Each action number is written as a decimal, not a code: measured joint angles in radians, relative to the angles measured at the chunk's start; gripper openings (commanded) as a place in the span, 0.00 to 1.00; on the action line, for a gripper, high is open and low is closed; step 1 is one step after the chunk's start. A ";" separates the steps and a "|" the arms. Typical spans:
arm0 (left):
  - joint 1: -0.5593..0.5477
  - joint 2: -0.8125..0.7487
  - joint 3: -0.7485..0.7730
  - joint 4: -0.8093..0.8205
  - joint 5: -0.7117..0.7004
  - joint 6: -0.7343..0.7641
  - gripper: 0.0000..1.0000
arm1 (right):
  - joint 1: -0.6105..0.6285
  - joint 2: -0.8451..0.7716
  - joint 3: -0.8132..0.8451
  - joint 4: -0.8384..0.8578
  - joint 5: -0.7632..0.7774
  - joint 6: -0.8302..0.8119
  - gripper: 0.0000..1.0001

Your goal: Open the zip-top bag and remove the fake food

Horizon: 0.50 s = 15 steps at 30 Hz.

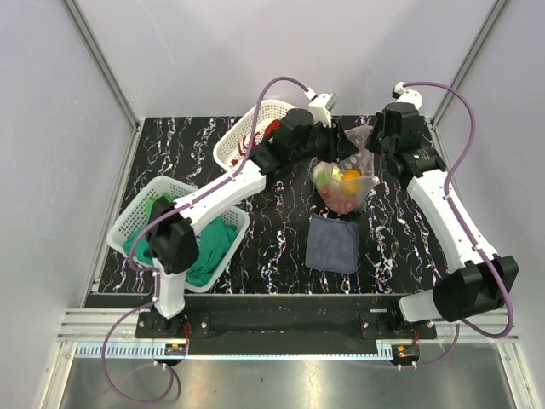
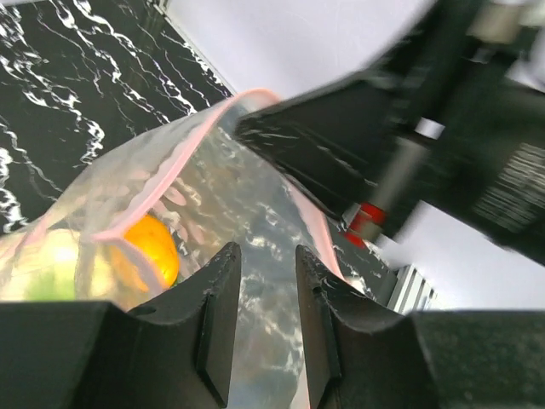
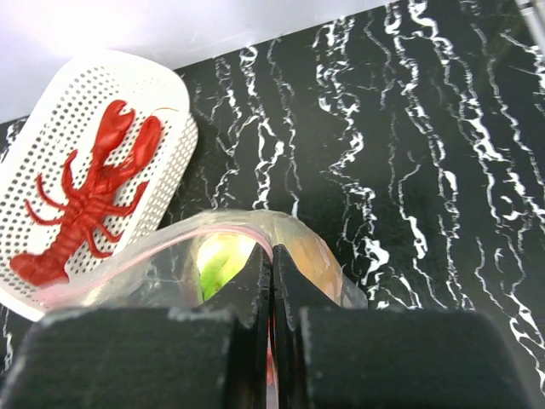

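Gripping the zip-top bag [image 1: 345, 183] by its pink-red zip edge, my right pincer [image 3: 271, 274] is clenched, fingers pressed flat together with the strip caught between them. This holds the mouth up over the back right part of the dark marbled table [image 1: 409, 239] while the load sags low. My left pincer [image 2: 268, 264] meets the same edge from the opposite side. Its fingers stand part-way apart with clear film in the gap, not pinched as far as I can see. I judge it sits there to take the other lip, so the two pincers can pull the zip apart. Most of the fake food is inside the bag: an orange fruit [image 2: 153, 247] and a green-yellow piece [image 3: 217, 260] show through the plastic. The red lobster [image 3: 85, 213] lies apart in the white basket [image 3: 128, 85] at the back of the table, just left of centre. A folded dark cloth [image 1: 332, 243] lies just on the near side of the bag. From above, both wrists cover the bag's mouth, so I cannot tell whether the zip is sealed or partly parted. The wrist views cut off the bag's bottom, and I cannot tell whether it rests on the table or hangs. The small red things low in the bag are too blurred to name.
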<state>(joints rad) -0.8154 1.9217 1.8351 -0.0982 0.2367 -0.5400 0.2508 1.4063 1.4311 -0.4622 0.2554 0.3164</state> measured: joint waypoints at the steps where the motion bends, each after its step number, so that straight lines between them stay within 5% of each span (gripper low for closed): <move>1: -0.001 0.023 0.016 0.003 0.001 -0.012 0.35 | 0.000 -0.002 0.000 0.000 0.016 0.000 0.00; 15: -0.034 0.263 0.179 0.112 0.098 -0.007 0.27 | 0.000 -0.014 0.016 -0.023 0.184 -0.097 0.00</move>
<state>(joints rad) -0.8494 2.1845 2.0144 0.0135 0.3351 -0.5468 0.2508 1.3922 1.4471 -0.4847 0.4393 0.2192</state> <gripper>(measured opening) 0.310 0.009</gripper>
